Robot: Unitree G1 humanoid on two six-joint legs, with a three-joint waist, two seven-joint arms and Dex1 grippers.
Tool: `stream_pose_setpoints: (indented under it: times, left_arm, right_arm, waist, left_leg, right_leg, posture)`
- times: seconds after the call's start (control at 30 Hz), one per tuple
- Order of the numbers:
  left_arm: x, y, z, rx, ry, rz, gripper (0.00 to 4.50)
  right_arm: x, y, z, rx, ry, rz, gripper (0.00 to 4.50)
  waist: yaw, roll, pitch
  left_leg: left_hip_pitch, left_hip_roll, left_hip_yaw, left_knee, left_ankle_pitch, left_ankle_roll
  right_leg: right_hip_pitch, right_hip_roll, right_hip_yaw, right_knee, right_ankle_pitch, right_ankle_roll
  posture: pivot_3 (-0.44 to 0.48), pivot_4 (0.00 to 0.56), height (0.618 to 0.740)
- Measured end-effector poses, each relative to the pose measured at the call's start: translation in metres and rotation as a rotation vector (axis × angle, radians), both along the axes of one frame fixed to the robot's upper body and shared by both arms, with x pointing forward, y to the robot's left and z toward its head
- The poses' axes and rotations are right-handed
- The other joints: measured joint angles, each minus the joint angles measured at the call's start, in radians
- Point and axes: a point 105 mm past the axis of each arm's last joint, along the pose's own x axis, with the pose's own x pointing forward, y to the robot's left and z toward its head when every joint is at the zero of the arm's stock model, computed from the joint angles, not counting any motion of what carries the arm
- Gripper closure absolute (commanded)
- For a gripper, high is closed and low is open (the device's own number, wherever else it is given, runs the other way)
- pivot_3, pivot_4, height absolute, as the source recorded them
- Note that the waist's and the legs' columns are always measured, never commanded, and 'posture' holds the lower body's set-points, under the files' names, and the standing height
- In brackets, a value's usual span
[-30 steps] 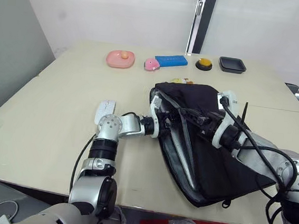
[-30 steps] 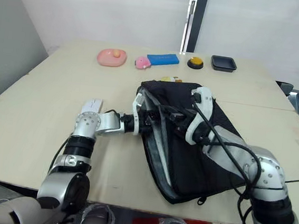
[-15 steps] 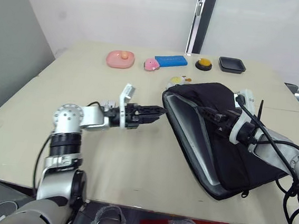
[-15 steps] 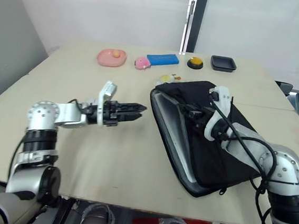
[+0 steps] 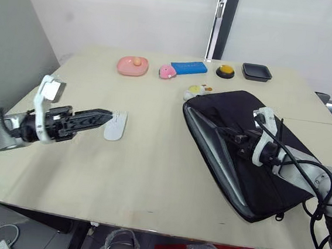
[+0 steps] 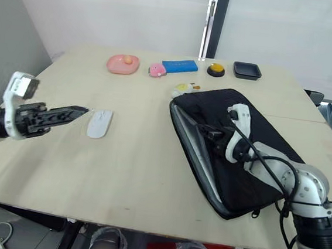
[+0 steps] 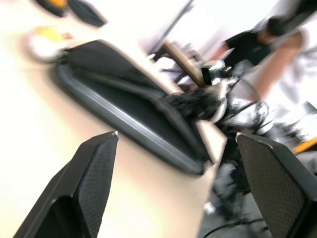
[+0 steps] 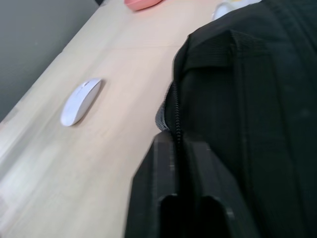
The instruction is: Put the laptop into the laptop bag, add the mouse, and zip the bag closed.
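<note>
The laptop bag (image 5: 252, 150) lies flat on the right half of the table (image 5: 149, 176), its long left edge gaping open. A silver-grey edge, the laptop (image 5: 213, 155), shows inside that opening, so the laptop sits in the bag. The right gripper (image 5: 227, 132) rests on top of the bag near the open edge; in the right wrist view its two fingers are closed together on the bag's zipper strip (image 8: 174, 111).

The mouse (image 5: 115, 125) lies on the bare table to the left of the bag, well apart from it. The left gripper (image 5: 109, 114) reaches in from the left, its fingertips well above the table; the left wrist view shows its fingers (image 7: 94, 168) spread wide with nothing between them.

A white-and-yellow toy (image 5: 193, 90) sits just beyond the bag's far left corner. Along the far edge stand a pink dish (image 5: 133, 66) with a small orange ball (image 5: 138, 61) in it, a pink toy (image 5: 167, 72), a blue box (image 5: 189, 67), an orange button (image 5: 225, 71) and a small black tray (image 5: 257, 72).
</note>
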Motion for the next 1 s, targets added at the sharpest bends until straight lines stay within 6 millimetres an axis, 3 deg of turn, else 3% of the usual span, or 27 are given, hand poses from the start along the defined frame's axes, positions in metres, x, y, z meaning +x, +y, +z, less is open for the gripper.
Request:
stream_pose_setpoints:
  times: [0.2, 0.3, 0.33, 0.47, 0.57, 0.73, 0.9, 1.0]
  left_arm:
    - [0.003, 0.039, -0.012, 0.104, -0.040, 0.114, 0.46]
    - [-0.001, 0.059, -0.013, 0.162, -0.056, 0.173, 0.46]
    - [-0.002, 0.067, -0.014, 0.179, -0.060, 0.203, 0.46]
    - [-0.009, 0.092, -0.022, 0.250, -0.063, 0.283, 0.46]
    - [-0.020, 0.111, -0.030, 0.343, -0.037, 0.323, 0.46]
    - [-0.021, 0.134, -0.026, 0.392, -0.047, 0.405, 0.46]
    - [-0.012, 0.125, -0.028, 0.433, -0.076, 0.384, 0.46]
    - [-0.004, 0.107, -0.036, 0.432, -0.101, 0.347, 0.46]
  right_arm:
    - [-0.006, -0.002, -0.007, -0.099, 0.017, 0.088, 1.13]
    - [-0.022, -0.029, 0.000, -0.234, -0.012, 0.142, 0.15]
    - [-0.029, -0.041, 0.006, -0.275, -0.048, 0.152, 0.04]
    - [-0.050, -0.084, 0.023, -0.388, -0.162, 0.125, 0.04]
    - [-0.069, -0.117, 0.018, -0.488, -0.143, 0.095, 0.04]
    - [-0.091, -0.173, 0.037, -0.624, -0.214, -0.074, 0.04]
    - [-0.095, -0.174, 0.033, -0.643, -0.224, -0.066, 0.04]
    - [-0.087, -0.158, 0.040, -0.611, -0.289, -0.022, 0.04]
  waist:
    - [0.003, 0.000, 0.000]
    - [0.009, 0.000, 0.000]
    - [0.014, 0.000, 0.000]
    - [0.013, -0.004, -0.002]
    - [0.010, -0.004, -0.002]
    - [0.007, -0.005, -0.002]
    - [0.000, -0.005, -0.002]
    - [-0.007, -0.004, -0.003]
  left_leg:
    - [0.001, 0.000, 0.000, 0.000, 0.000, 0.001]
    - [0.001, 0.000, 0.000, -0.002, -0.002, 0.003]
    - [0.001, 0.000, 0.001, -0.004, -0.003, 0.005]
    - [0.001, 0.001, 0.001, -0.006, -0.003, 0.006]
    - [0.002, 0.001, 0.002, -0.007, -0.004, 0.007]
    - [0.006, 0.001, 0.004, -0.006, -0.004, 0.008]
    - [0.015, 0.001, 0.010, -0.006, -0.004, 0.008]
    - [0.016, 0.001, 0.011, -0.006, -0.004, 0.008]
  right_leg:
    - [0.000, 0.000, 0.000, 0.002, 0.000, 0.000]
    - [0.000, 0.000, 0.000, -0.001, 0.000, 0.000]
    - [0.000, 0.000, 0.000, -0.003, -0.001, 0.000]
    - [0.000, 0.000, -0.001, -0.002, -0.003, -0.003]
    - [-0.001, 0.000, 0.000, -0.003, -0.004, -0.004]
    - [0.001, 0.000, 0.002, 0.000, -0.005, -0.004]
    - [0.002, 0.000, 0.007, 0.004, -0.005, -0.004]
    - [0.002, 0.000, 0.009, 0.007, -0.005, -0.004]
  posture:
    - [0.000, 0.150, 0.740]
    - [0.000, 0.150, 0.740]
    - [0.000, 0.150, 0.740]
    - [0.000, 0.150, 0.740]
    - [0.000, 0.150, 0.740]
    - [0.000, 0.150, 0.740]
    - [0.000, 0.150, 0.740]
    - [0.000, 0.150, 0.740]
